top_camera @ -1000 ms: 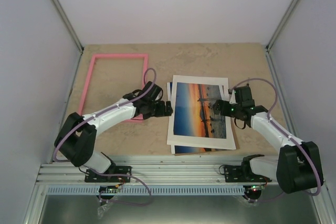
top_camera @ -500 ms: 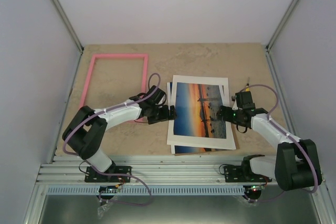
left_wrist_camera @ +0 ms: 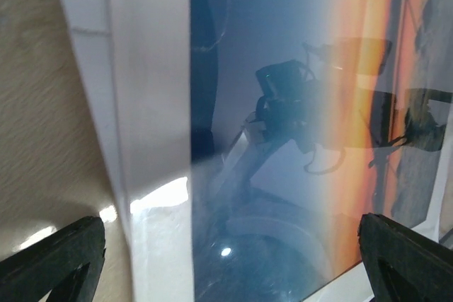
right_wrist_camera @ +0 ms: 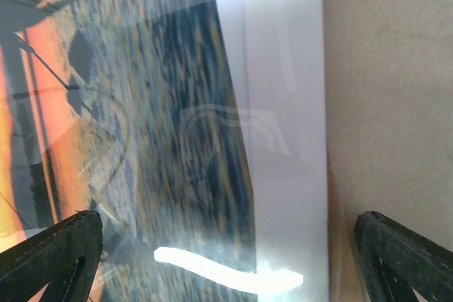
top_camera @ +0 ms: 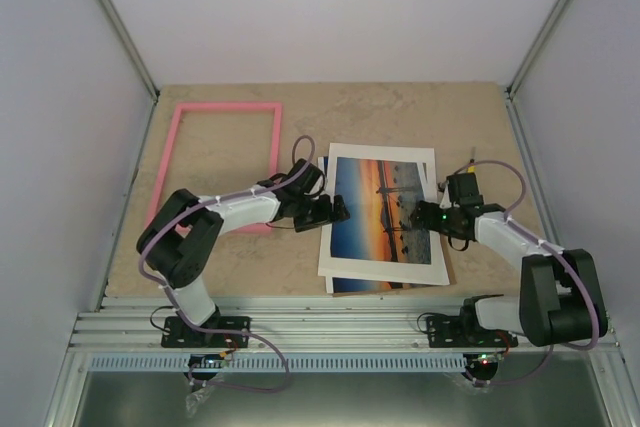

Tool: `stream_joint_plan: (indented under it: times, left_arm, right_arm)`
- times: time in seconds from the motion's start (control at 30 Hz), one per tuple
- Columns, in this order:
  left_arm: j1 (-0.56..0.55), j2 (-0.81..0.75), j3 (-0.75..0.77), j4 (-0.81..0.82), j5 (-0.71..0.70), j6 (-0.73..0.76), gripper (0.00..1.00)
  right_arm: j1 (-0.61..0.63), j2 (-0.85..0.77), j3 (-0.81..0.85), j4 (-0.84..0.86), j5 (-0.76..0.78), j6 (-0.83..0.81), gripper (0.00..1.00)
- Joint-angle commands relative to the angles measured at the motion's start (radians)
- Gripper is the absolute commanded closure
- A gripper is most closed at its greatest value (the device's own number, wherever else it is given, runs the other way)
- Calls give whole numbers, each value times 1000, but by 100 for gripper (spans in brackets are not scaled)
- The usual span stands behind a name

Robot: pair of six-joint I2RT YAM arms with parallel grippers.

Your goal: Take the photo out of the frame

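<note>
Two open grippers hang low over the white mat [top_camera: 382, 269], one at each side of it. The left gripper [top_camera: 336, 210] sits above the mat's left border, its jaws spread as wide as they go and nothing between them. In the left wrist view its dark fingers [left_wrist_camera: 56, 252] stand far apart, with the mat's pale border and the blue end of the photo [top_camera: 384, 209] showing between them. The right gripper [top_camera: 414, 210] is over the mat's right border, its jaws just as wide and gripping nothing. The right wrist view shows its fingers [right_wrist_camera: 407, 252] spanning rippled water on the photo, the white border and a strip of tan table [top_camera: 400, 117] beyond it. The photo lies flat inside the mat's opening, showing an orange sunset over blue water with thin dark figures. Its glossy surface mirrors the arm and bright light. The pink frame [top_camera: 163, 169] lies flat on the table to the left of the mat and apart from it, and the table shows through its opening. The left arm crosses the frame corner nearest the mat. A second sheet [top_camera: 342, 285] peeks out from under the mat's near edge as a thin strip of blue and orange.
</note>
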Motion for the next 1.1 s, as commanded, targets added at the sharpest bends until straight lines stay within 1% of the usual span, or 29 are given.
stream_joint_plan:
  times: [0.0, 0.1, 0.23, 0.37, 0.47, 0.57, 0.67, 0.73, 0.83, 1.07]
  left_arm:
    - [9, 74, 18, -7, 18, -1, 1]
    - [37, 92, 42, -7, 27, 8, 1]
    - [104, 115, 68, 1, 45, 25, 1]
    - [154, 156, 138, -16, 65, 60, 1]
    - [176, 181, 197, -56, 56, 92, 1]
    - [196, 166, 208, -93, 37, 109, 2]
    - [204, 117, 179, -134, -14, 137, 1]
    - [204, 79, 148, -163, -19, 155, 1]
    - [201, 20, 73, -167, 28, 151, 1]
    - [157, -106, -121, -100, 125, 92, 2]
  right_arm:
    - [-7, 54, 2, 22, -105, -22, 2]
    - [-7, 57, 9, 53, -148, -8, 2]
    - [-7, 71, 39, 82, -178, 9, 2]
    - [-7, 110, 77, 106, -194, 19, 2]
    - [-7, 133, 102, 114, -180, 19, 2]
    - [-6, 137, 124, 95, -141, 3, 2]
    - [-6, 108, 125, 60, -90, -13, 2]
    - [-7, 79, 119, 32, -66, -23, 2]
    - [-5, 28, 106, 4, -53, -38, 2]
    - [8, -72, 72, 2, -85, -32, 2]
